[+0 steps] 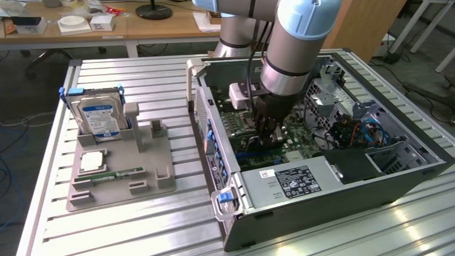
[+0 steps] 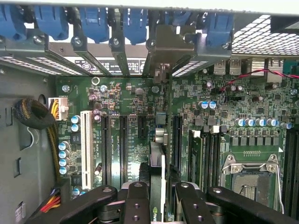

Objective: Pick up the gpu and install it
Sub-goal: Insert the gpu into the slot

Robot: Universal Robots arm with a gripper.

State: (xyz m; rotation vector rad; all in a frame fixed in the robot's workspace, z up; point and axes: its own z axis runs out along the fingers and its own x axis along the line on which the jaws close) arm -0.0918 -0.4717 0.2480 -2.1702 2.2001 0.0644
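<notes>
Green board edge-on between my gripper (image 2: 157, 196) fingers: I hold the gpu (image 2: 158, 154) clamped by its top edge, judging it light, stiff, fragile, slot directly below.

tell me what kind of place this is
Probably a robotics lab or workshop set up for PC assembly: an open computer case lies on a slatted metal table, a parts tray holds a hard drive, and office desks stand behind.

Pincer (image 1: 271, 140) holding gpu (image 2: 158, 158) inside computer case (image 1: 398, 176), hard drive (image 1: 99, 118) at exterior view's left
</notes>
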